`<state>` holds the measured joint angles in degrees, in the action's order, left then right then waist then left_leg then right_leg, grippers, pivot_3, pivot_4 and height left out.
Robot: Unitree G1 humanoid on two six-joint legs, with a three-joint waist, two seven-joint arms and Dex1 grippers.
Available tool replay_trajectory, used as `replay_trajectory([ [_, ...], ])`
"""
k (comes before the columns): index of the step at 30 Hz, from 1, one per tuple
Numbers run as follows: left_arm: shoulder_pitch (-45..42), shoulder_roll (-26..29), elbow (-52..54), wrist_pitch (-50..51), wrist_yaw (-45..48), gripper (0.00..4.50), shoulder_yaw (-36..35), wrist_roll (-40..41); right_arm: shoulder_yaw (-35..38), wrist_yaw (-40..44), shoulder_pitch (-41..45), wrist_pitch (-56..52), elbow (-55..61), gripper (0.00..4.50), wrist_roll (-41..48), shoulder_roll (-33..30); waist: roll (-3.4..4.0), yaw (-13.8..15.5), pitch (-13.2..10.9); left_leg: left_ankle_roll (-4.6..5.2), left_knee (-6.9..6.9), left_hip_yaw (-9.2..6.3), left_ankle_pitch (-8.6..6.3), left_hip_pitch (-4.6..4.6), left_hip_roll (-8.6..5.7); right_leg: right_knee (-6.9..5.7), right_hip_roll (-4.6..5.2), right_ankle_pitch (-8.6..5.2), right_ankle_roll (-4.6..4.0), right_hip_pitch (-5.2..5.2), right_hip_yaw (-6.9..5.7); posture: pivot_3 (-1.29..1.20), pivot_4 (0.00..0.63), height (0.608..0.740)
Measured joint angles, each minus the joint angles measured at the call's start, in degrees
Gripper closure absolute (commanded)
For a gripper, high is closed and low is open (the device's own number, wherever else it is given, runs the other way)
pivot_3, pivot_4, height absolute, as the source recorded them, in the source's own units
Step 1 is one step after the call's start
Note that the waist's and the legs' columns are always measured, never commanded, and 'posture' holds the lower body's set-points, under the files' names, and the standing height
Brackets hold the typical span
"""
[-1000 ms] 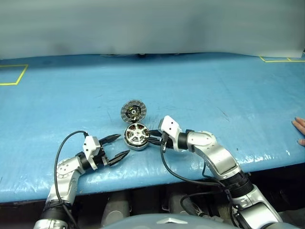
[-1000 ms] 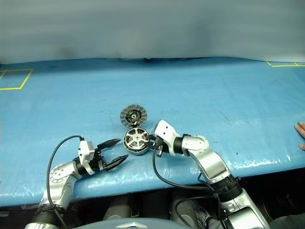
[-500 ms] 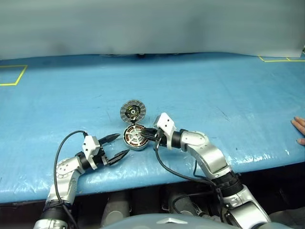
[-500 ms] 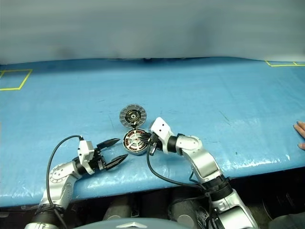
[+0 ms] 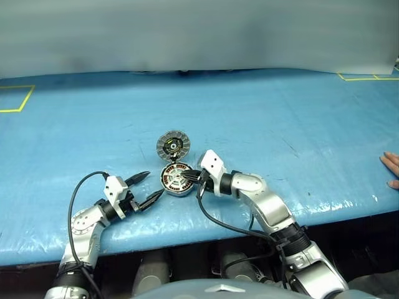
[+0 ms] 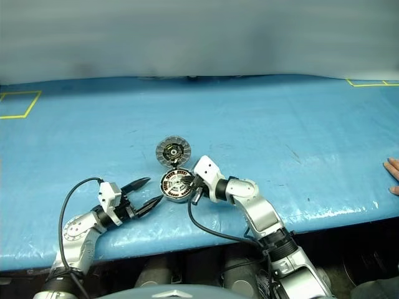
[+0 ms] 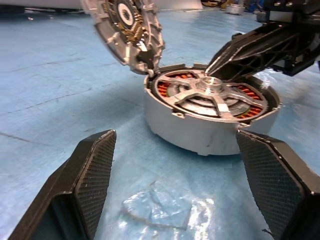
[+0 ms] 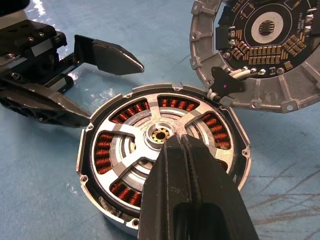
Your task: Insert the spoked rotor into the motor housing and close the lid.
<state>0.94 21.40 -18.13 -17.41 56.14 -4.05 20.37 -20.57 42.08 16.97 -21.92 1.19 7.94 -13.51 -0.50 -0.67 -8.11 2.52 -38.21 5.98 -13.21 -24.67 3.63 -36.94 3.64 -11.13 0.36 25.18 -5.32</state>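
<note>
The motor housing (image 5: 175, 181) stands on the blue table near its front edge. The spoked rotor (image 8: 159, 120) lies inside it, with copper windings showing between its silver spokes. The lid (image 5: 173, 146) is swung open on its hinge behind the housing, its inner face with a circuit ring (image 8: 265, 55) turned up. My right gripper (image 8: 175, 141) is shut, and its tips rest over the rotor just beside the hub. My left gripper (image 5: 151, 185) is open to the left of the housing, with its fingers (image 7: 92, 170) apart from the housing wall (image 7: 200, 132) and holding nothing.
A person's hand (image 5: 391, 168) rests on the table at the far right edge. Yellow tape marks (image 5: 15, 99) lie at the far left and far right corners. The table's front edge runs close below both grippers.
My right gripper's fingers closed, and it slid left from the housing's right rim onto the rotor. My left gripper turned slightly toward the housing and stayed open.
</note>
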Motion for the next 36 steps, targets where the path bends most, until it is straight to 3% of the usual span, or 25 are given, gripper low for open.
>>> replay_trajectory([
  [6, -2.65, -1.01, 0.25, 4.06, -4.85, 0.40, -1.96, 1.17, 2.30, 0.03, -1.38, -0.83, 5.20, 4.47, 3.53, 0.38, -0.01, 0.05, 0.00, 0.00, 0.00, -0.01, 0.00, -0.01, -0.02, 0.01, 0.00, 0.04, 0.06, -0.02, 0.00, 0.00, 0.150, 0.740],
  [9, -4.41, -0.71, -0.06, 5.77, -5.92, 0.82, -2.32, 0.89, 3.48, -0.11, -3.03, -1.34, 7.90, 4.50, 4.74, -0.31, -0.01, 0.28, 0.00, 0.00, 0.00, -0.06, 0.00, -0.02, -0.03, 0.03, 0.00, 0.03, 0.05, -0.05, -0.03, 0.00, 0.150, 0.740],
  [10, -5.61, -0.21, -0.27, 6.29, -6.57, 1.30, -2.63, 0.70, 4.19, -0.18, -3.76, -1.47, 9.04, 4.50, 5.16, -0.90, -0.02, 0.16, 0.01, 0.00, -0.01, -0.04, 0.00, -0.01, -0.04, 0.04, 0.00, 0.03, 0.06, -0.08, -0.01, 0.00, 0.150, 0.740],
  [11, -7.74, -0.22, -1.56, 6.87, -7.18, 1.42, -2.05, -0.22, 5.12, -0.10, -4.99, -1.94, 10.49, 4.50, 5.86, -1.99, 0.00, 0.20, -0.01, 0.01, -0.02, -0.02, 0.00, -0.03, -0.05, 0.03, 0.01, 0.04, 0.06, -0.06, 0.00, 0.00, 0.150, 0.740],
  [15, -17.67, 0.72, -8.58, 7.99, -10.32, 2.73, -1.72, -4.45, 5.09, 2.16, -9.73, -2.56, 14.65, 4.50, 6.83, -7.34, -0.07, 0.61, -0.01, 0.01, -0.05, -0.09, 0.03, -0.01, -0.06, 0.04, -0.05, 0.03, 0.06, -0.14, -0.03, 0.00, 0.150, 0.740],
  [20, -26.75, 0.74, -17.67, 8.12, -13.89, 4.44, 0.11, -9.22, 5.09, 1.18, -12.38, -2.56, 15.34, 4.50, 6.62, -8.35, -0.11, 0.16, -0.03, 0.01, -0.06, -0.07, 0.04, -0.02, -0.12, 0.04, -0.12, 0.22, 0.38, -0.13, 0.00, 0.00, 0.150, 0.740],
  [26, -33.69, -3.56, -23.87, 8.00, -8.49, 4.48, 0.05, -6.82, 4.91, 0.19, -14.02, -2.55, 15.85, 4.50, 6.55, -8.98, -0.16, 0.20, -0.06, 0.01, -0.06, -0.08, 0.04, -0.04, -0.14, 0.07, -0.12, 0.23, 0.39, -0.14, 0.00, 0.00, 0.150, 0.740],
  [36, -39.84, -3.85, -28.32, 10.72, 10.05, 4.48, 0.26, -1.60, 5.06, -1.33, -15.17, -2.48, 16.97, 4.50, 6.20, -9.48, -0.18, 0.08, -0.07, 0.00, -0.08, -0.09, 0.04, -0.04, -0.15, 0.05, -0.17, 0.23, 0.38, -0.14, 0.01, 0.00, 0.150, 0.740],
])
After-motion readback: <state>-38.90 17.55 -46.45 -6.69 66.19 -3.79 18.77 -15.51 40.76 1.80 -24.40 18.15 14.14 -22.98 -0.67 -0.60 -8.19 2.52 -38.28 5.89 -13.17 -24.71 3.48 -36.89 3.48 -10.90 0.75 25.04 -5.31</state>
